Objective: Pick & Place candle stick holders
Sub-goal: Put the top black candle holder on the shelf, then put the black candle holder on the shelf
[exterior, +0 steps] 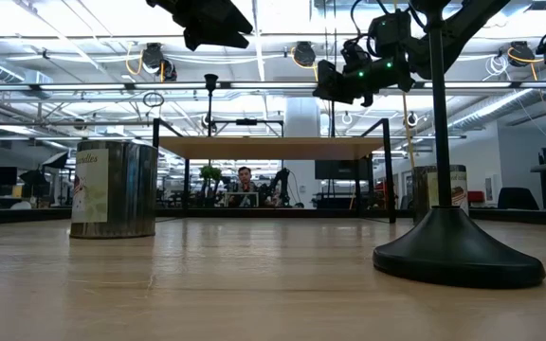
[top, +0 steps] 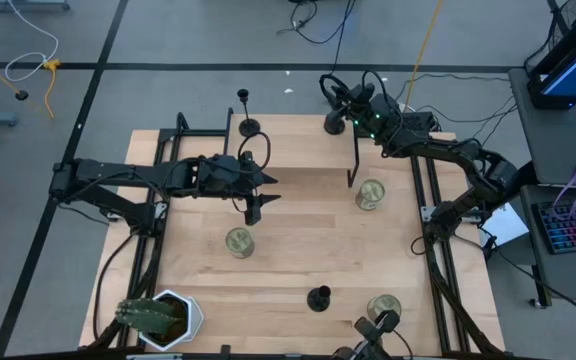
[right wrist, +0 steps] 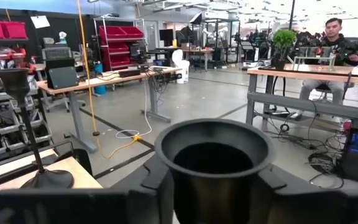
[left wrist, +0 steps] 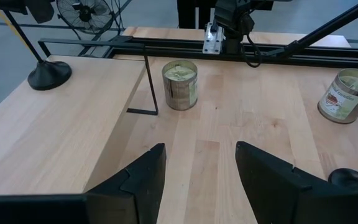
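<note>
I work in a large open robotics lab: ceiling pipes and lights [exterior: 150,59] run overhead, red parts bins [right wrist: 8,29] line shelving, workbenches [right wrist: 104,78] and monitors fill the concrete floor [top: 168,40] (cables trail across it), and a seated person [right wrist: 328,37] watches from a far bench.

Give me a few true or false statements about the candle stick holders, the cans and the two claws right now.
1. The right claw is shut on a candle stick holder. True.
2. The left claw grips a can. False: it is open and empty, above the bare table.
3. Three cans stand on the table. True.
4. Every holder lies on its side. False: the holder at the far edge and the one near the front stand upright.
</note>
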`<state>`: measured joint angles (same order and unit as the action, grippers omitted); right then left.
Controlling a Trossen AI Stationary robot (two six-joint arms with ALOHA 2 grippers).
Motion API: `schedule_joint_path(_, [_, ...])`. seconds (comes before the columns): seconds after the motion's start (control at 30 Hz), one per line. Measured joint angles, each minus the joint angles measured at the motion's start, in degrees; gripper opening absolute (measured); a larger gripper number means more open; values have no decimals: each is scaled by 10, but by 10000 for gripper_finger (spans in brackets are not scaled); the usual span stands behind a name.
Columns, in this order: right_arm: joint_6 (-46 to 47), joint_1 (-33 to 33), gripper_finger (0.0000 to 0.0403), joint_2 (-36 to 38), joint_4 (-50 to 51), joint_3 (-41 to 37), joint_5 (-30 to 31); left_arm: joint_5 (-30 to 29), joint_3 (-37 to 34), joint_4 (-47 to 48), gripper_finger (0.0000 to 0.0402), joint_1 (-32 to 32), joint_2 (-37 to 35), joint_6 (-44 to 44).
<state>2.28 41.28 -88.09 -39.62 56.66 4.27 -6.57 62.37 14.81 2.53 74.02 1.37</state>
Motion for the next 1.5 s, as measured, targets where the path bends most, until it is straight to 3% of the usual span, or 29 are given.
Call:
schedule_joint_path(0.2, [-2,0,165,19,44,0,0,0,0,5,202,0,0,0])
schedule_joint_path(0.57, [-6,-14,226,137,251,0,0,0,0,56,202,-6,0,6])
schedule_joint_path(0.93, [-17,-88,226,269,537,0,-1,2,0,108,202,-65,0,7])
schedule_joint_path(1.03, [-12,-127,219,303,600,-14,-55,1,0,112,202,-83,0,26])
schedule_joint_path(1.17, [6,-198,213,345,588,-73,-174,-20,0,127,202,-107,0,48])
schedule_joint_path(1.3, [18,-284,213,372,493,-168,-278,-58,0,141,202,-126,0,59])
schedule_joint_path(1.4, [39,-357,212,371,360,-258,-314,-73,0,142,202,-133,0,64])
schedule_joint_path(1.5, [63,-426,212,346,180,-349,-303,-89,0,142,202,-135,0,76])
